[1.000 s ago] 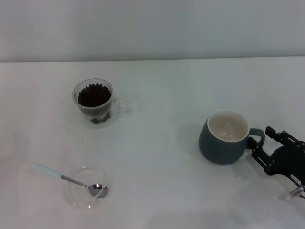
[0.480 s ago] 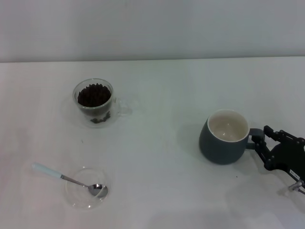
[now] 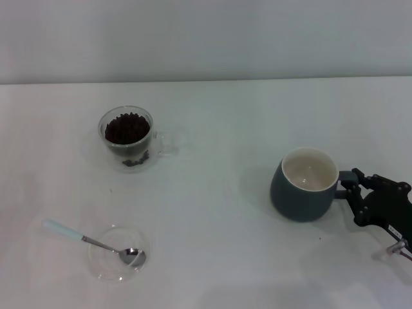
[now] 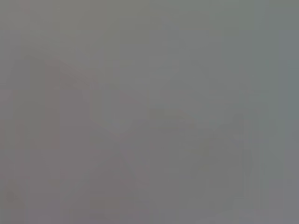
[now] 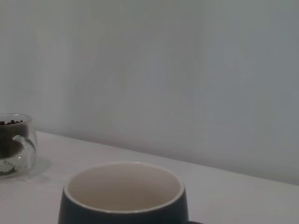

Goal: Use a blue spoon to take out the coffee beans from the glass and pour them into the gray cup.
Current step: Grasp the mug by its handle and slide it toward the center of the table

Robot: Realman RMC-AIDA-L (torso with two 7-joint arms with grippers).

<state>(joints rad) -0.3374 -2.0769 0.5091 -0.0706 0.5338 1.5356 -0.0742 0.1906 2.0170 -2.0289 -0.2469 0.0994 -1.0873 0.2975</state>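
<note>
1. Two things have shifted within the last second: the right claw (image 3: 348, 187) has slid leftward onto the loop handle of the gray cup (image 3: 304, 185), and the cup itself has nudged slightly to the right, which suggests real contact.
2. The right claw's fingers now sit closed in around the cup's handle at the right side of the bench (image 3: 219, 244); whether they pinch it firmly I cannot tell, but they look closed on it rather than spread as they were a second ago.
3. The cup stands upright, its cream inside empty; the right wrist view shows its rim (image 5: 124, 186) close up, with the glass (image 5: 14, 142) far off beyond it.
4. The glass (image 3: 129, 137) sits far left, upright, its heap of coffee beans (image 3: 126, 127) untouched.
5. The blue spoon (image 3: 90, 241) lies near left, its metal bowl resting in a clear glass dish (image 3: 117, 252), its pale handle pointing left over the rim.
6. The left claw is not in sight; its wrist view shows only flat gray.
7. My reading: the right arm is steadying or preparing to reposition the cup, so scooping has not begun and the spoon still needs picking up.
</note>
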